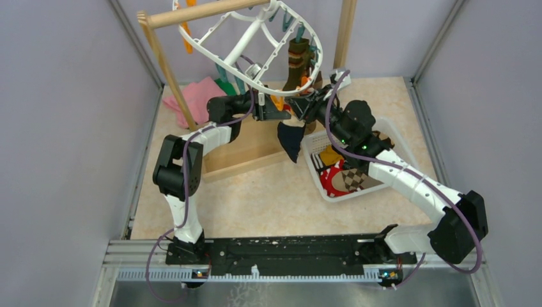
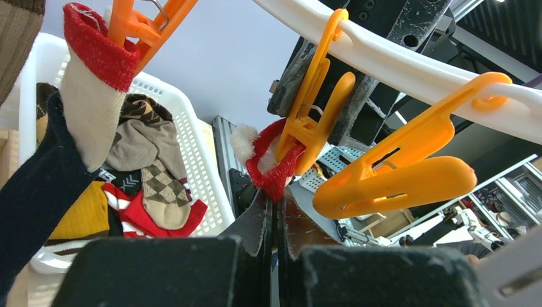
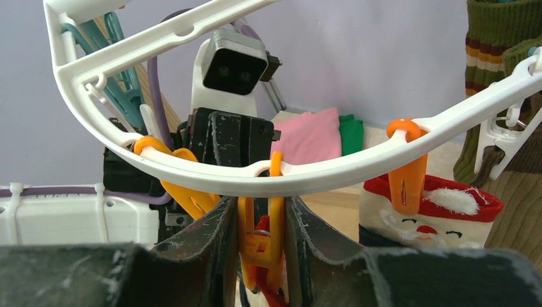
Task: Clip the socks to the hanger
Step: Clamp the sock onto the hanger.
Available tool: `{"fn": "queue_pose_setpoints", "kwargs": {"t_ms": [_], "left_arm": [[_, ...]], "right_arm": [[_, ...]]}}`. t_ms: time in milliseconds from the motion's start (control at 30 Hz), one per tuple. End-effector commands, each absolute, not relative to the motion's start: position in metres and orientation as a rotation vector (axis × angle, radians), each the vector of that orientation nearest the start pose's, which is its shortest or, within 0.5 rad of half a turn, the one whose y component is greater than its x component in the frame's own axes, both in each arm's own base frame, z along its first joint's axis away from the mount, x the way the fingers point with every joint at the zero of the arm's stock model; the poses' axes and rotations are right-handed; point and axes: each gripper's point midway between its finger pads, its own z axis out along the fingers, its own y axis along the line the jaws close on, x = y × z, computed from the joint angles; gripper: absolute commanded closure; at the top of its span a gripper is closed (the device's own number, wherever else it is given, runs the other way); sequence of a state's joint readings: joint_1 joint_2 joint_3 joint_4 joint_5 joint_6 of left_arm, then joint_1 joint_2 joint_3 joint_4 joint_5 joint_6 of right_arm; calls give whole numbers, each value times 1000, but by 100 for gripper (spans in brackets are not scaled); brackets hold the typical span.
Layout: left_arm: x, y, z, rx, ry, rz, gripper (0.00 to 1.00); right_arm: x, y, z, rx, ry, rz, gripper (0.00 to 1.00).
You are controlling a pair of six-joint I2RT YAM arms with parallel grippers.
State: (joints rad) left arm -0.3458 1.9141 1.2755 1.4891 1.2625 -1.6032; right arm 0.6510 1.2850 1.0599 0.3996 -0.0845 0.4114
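Note:
The white hanger [image 3: 332,174] hangs from a wooden pole, its rim lined with orange clips. My left gripper [image 2: 276,195] is shut on the red cuff of a sock [image 2: 271,176], holding it up into an orange clip [image 2: 307,131]. My right gripper [image 3: 259,204] is shut on that clip [image 3: 262,240], squeezing its handles, and the red cuff shows between the clip's jaws. Both grippers meet under the rim's near edge, left gripper [image 1: 275,114] and right gripper [image 1: 299,105]. A navy sock with a red-white Santa cuff [image 3: 428,214] hangs clipped beside them. An olive striped sock [image 1: 297,64] is clipped further back.
A white slotted basket [image 1: 313,163] at the right holds argyle, red, yellow and tan socks [image 2: 156,185]. Folded pink cloth [image 1: 192,96] and green cloth lie at the back left. The wooden pole rack [image 1: 192,13] and its base board [image 1: 249,150] stand behind the grippers.

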Motion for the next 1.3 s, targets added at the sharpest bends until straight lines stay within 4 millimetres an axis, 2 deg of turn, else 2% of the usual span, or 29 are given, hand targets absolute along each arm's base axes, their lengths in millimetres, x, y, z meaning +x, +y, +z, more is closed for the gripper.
{"fn": "queue_pose_setpoints", "kwargs": {"t_ms": [0, 67, 133, 233, 300, 600, 633, 767, 933, 1033, 1167, 1267], "left_arm": [[289, -293, 368, 933, 1174, -1874, 100], [289, -293, 368, 935, 1174, -1873, 100], [288, -293, 368, 938, 1173, -1873, 100], [288, -293, 366, 937, 1183, -1876, 100], [288, -293, 365, 937, 1184, -1875, 100], [288, -293, 364, 934, 1190, -1878, 100], [288, -293, 363, 931, 1193, -1881, 98], [294, -294, 355, 878, 1238, -1928, 65], [295, -294, 339, 851, 1278, -1942, 39], [294, -293, 328, 828, 1293, -1936, 30], [296, -288, 306, 784, 1322, -1910, 27], [297, -281, 285, 734, 1355, -1884, 25]], "right_arm": [[340, 294, 390, -261, 1402, 940, 91], [340, 295, 389, -263, 1406, 943, 89], [341, 295, 388, -260, 1410, 941, 84], [341, 294, 389, -253, 1410, 937, 62], [342, 293, 390, -248, 1408, 937, 53], [340, 291, 394, -247, 1399, 936, 42], [339, 291, 395, -249, 1395, 934, 40], [338, 284, 395, -239, 1395, 908, 33], [334, 271, 389, -235, 1404, 877, 26], [329, 265, 384, -250, 1408, 857, 20], [319, 255, 379, -276, 1400, 834, 11], [313, 244, 369, -282, 1406, 807, 7]]}}
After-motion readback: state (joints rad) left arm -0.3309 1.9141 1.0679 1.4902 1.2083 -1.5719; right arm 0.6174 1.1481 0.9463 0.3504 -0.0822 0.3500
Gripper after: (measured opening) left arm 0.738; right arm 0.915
